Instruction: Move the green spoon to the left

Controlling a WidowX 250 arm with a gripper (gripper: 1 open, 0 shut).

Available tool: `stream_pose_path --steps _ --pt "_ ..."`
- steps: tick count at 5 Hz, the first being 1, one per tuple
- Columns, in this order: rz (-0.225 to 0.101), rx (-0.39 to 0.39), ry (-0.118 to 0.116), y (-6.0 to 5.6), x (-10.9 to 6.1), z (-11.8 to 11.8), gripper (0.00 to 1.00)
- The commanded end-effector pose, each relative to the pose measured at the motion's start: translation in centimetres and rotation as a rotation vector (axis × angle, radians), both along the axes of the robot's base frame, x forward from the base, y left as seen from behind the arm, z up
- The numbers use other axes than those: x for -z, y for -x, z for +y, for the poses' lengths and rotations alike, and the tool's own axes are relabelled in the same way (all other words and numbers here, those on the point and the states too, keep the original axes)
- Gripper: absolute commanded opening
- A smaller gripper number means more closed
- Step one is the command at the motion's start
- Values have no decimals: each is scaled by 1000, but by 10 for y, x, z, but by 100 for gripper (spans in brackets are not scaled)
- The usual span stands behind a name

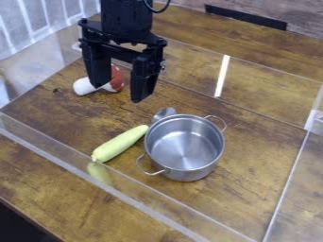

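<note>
I see the green spoon (123, 142) lying flat on the wooden counter (252, 95), its thick yellow-green handle angled down to the left of the steel pot (184, 146) and its small grey bowl tucked against the pot's upper rim. The pot stands upright, showing nothing inside. Above and left of the pot, my pincer (120, 80) hangs pointing down, fingers spread wide, gripping nothing. Behind it, partly hidden by the fingers, lies the red-capped white mushroom toy (89, 85).
</note>
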State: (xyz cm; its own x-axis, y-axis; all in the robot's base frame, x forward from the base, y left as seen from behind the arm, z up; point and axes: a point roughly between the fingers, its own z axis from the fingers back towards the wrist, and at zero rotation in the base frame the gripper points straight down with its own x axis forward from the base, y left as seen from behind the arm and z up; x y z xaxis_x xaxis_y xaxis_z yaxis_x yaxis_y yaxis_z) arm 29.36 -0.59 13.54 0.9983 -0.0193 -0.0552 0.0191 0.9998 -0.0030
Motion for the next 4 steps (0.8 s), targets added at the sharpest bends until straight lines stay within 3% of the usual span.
stream_pose_path --steps 1,2,3,4 --pt "27 61 -2 0 21 1 100" --pt "41 64 -4 5 40 2 100" --pt "28 88 -6 7 61 4 100" --pt "-5 137 -10 3 74 16 100"
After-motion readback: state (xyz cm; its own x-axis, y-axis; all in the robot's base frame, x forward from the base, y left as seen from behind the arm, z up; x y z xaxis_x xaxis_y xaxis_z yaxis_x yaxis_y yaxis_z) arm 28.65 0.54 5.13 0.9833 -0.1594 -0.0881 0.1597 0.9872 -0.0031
